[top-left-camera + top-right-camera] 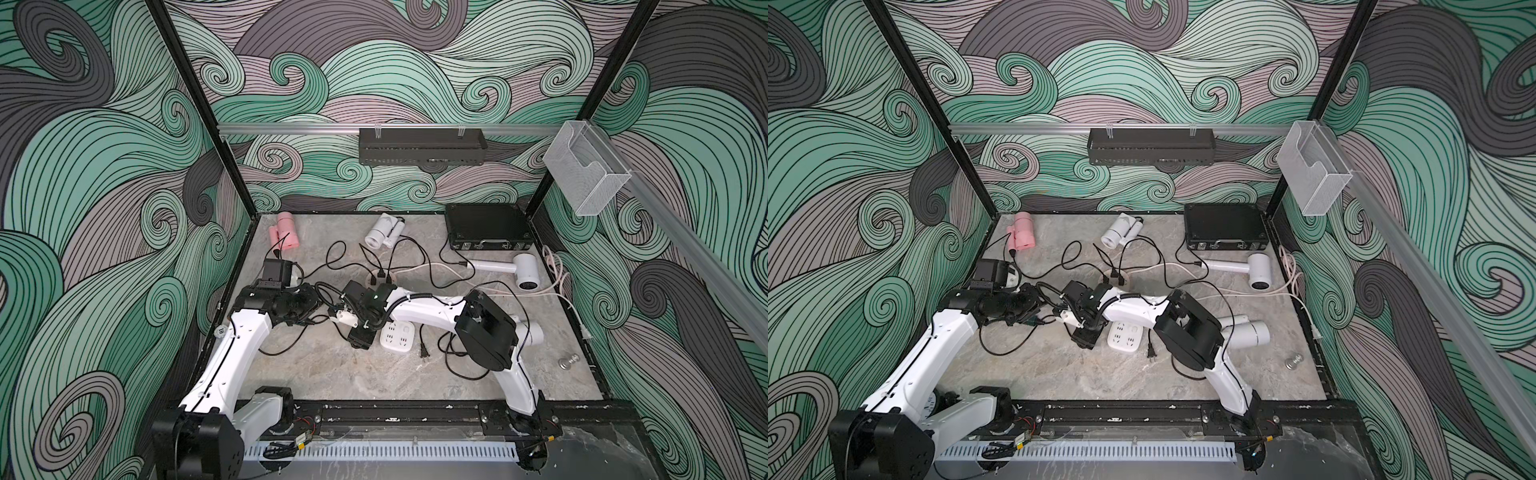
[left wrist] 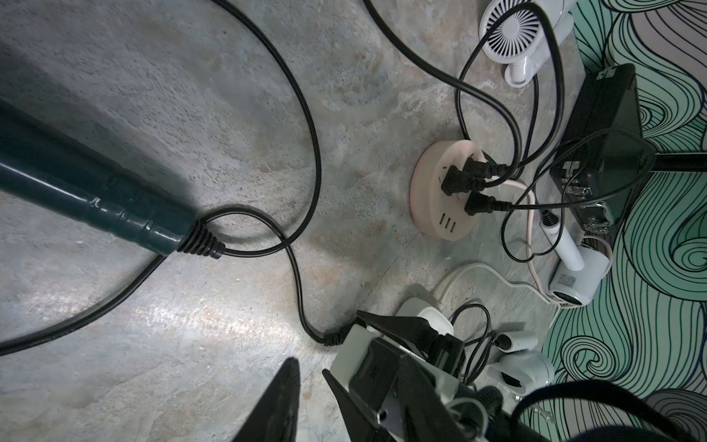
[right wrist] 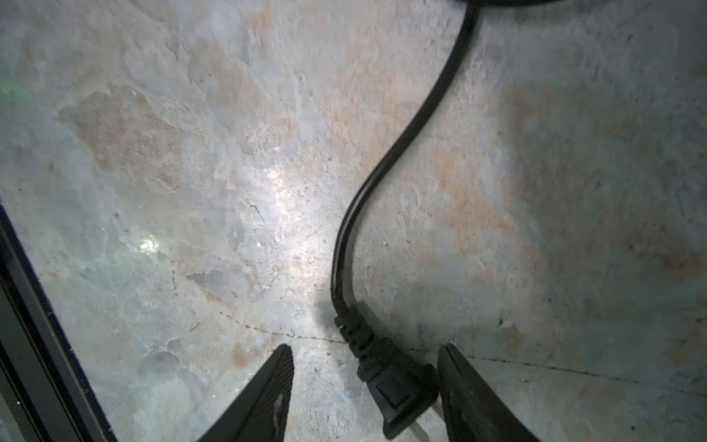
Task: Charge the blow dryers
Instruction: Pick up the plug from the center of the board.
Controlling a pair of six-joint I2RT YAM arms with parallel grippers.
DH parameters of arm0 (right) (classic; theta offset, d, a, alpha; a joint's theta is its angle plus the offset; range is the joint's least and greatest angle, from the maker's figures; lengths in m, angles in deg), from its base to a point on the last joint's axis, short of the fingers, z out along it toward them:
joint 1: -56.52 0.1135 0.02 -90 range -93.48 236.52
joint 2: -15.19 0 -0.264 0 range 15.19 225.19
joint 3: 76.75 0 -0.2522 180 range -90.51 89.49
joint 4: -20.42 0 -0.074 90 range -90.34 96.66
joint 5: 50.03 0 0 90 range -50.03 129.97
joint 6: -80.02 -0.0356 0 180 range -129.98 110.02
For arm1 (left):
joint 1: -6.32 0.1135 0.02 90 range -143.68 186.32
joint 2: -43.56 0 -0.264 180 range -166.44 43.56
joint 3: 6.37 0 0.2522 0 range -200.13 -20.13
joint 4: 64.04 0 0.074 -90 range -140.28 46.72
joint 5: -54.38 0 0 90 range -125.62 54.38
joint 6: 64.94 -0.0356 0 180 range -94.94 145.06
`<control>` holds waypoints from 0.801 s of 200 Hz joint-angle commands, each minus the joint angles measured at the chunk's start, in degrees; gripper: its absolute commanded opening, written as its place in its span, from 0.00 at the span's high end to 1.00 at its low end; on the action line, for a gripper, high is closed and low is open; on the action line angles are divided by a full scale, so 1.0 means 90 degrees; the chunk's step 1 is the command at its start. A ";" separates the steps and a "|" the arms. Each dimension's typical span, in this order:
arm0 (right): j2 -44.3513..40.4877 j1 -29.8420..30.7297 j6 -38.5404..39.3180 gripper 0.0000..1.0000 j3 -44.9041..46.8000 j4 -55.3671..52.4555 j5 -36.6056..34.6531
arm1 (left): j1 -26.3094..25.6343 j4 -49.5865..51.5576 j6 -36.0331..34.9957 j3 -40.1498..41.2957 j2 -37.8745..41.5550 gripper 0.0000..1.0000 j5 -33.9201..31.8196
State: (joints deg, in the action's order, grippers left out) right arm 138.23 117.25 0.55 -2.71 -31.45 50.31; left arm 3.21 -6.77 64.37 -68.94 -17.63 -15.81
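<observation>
- You are viewing a grey marbled tabletop [image 1: 353, 374].
- A pink dryer [image 1: 284, 235], white dryer [image 1: 380, 235] and black case [image 1: 486, 226] are lying along its far edge.
- A square white hub [image 1: 397, 335] is sitting mid-table; perhaps a spring [image 1: 568, 361] is resting rightward.

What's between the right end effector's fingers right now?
A black two-prong plug, flat on the tabletop, close against one finger; bare gap to the other. The right end effector stands open. Shown in the right wrist view.

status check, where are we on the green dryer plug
Right gripper open, jaws astride the plug of the dark green dryer, flat on the table. Left gripper close alongside, state unclear. Round hub holds three plugs; loose cords around.
</observation>
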 commanded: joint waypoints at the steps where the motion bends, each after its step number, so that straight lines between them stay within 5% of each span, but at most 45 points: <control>1: -0.0107 0.0011 0.0133 0.39 0.0151 -0.0234 -0.0202 | 0.0062 0.0068 -0.0030 -0.0005 0.0121 0.57 0.0142; 160: -0.0699 0.0101 -0.0413 0.75 0.0983 0.0273 -0.0058 | 0.0256 0.0421 -0.0328 0.0121 0.0346 0.57 0.0191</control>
State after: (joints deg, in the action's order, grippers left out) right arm 134.84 118.06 -1.83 4.59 -29.02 47.71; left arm 4.80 -6.36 63.91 -67.30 -16.10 -14.32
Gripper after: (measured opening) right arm 0.268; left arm 0.432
